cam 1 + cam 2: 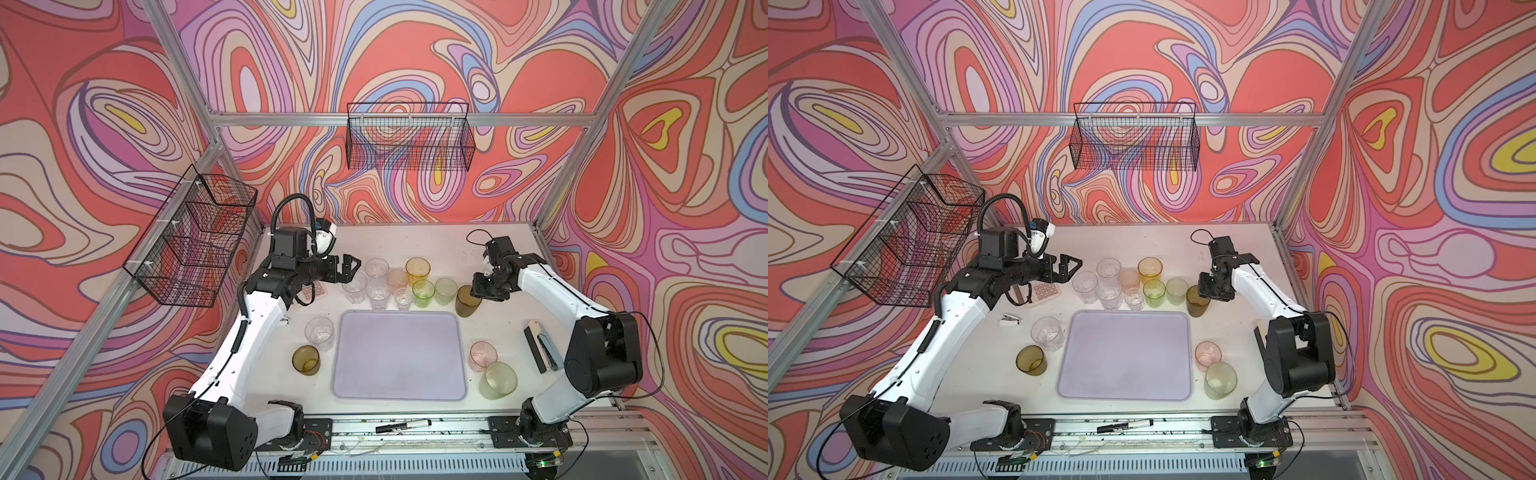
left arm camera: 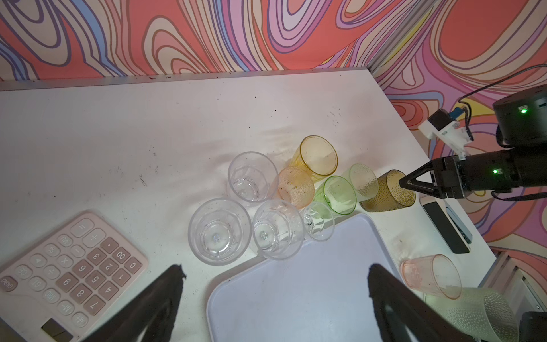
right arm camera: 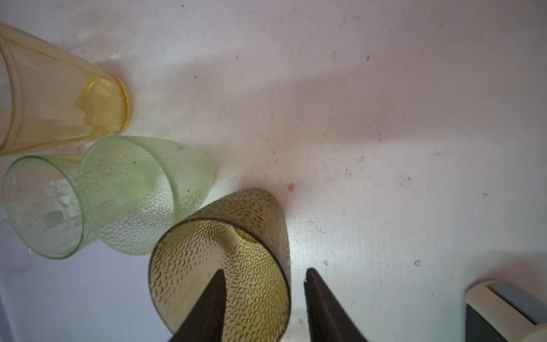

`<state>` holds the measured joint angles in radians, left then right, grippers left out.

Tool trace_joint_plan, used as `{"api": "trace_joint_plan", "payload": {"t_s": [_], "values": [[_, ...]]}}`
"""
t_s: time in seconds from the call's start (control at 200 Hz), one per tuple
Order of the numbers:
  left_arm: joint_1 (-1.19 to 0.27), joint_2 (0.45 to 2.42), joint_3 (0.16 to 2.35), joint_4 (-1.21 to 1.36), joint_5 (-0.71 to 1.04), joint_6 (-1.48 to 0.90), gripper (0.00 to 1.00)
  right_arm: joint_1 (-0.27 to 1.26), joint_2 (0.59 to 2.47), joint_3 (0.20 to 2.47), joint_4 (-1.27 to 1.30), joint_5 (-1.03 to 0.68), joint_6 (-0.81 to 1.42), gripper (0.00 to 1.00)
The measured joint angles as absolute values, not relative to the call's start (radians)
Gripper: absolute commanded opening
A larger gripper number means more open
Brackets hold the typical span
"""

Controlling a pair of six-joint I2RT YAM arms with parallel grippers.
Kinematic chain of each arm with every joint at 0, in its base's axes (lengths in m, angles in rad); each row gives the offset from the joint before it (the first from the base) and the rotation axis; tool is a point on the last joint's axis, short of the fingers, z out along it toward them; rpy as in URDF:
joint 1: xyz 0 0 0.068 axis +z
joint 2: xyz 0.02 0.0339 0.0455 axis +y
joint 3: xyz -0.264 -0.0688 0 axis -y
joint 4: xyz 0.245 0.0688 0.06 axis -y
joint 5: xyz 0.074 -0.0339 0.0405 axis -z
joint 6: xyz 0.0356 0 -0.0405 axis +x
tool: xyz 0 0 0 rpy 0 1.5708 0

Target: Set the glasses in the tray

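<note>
1. The right gripper (image 3: 265,271) stood over the olive-brown dimpled glass (image 3: 192,260), one finger inside the cup and one outside its wall. A gap showed beside the outer finger, so we judged the claw still closing, pinching nothing yet.
2. The left gripper (image 2: 275,268) hung spread wide and empty above the table, near the pink calculator (image 2: 68,275).
3. No glass stood in the lavender tray (image 1: 399,357). Most of the glasses crowded just past its far edge, the olive-brown one at the right end of that group. A clear faceted glass (image 1: 320,334) and a second olive glass (image 1: 306,360) stood left of the tray. A pink glass (image 1: 483,355) and a pale green one (image 1: 498,380) stood to its right.
4. We judged a one-wall pinch risky: the dimpled plastic could slip, or the glass could swing and drop on the way.
5. The pale green dimpled glass (image 3: 142,192) stood close against the olive-brown one; we could not tell whether they touched. A skewed closing or lift could knock it into its neighbours.
6. A low carry could catch the tray's rim and shove the tray.
7. Readable writing was on the calculator keys only: digits, "00", "M+", "M-" and "ON/AC". We made out no brand anywhere
</note>
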<state>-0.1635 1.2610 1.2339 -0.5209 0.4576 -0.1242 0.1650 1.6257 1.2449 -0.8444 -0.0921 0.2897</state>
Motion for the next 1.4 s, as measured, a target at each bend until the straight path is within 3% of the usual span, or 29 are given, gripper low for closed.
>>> {"api": "trace_joint_plan", "payload": {"t_s": [1.082,1.402], "values": [[-0.156,1.249,1.216,-0.5,0.483,-0.127,1.0,0.165,1.646,1.228,-0.806,-0.038,0.297,0.05],[-0.156,1.249,1.216,-0.501,0.482,-0.127,1.0,0.165,1.641,1.224,-0.819,-0.004,0.283,0.0]]}}
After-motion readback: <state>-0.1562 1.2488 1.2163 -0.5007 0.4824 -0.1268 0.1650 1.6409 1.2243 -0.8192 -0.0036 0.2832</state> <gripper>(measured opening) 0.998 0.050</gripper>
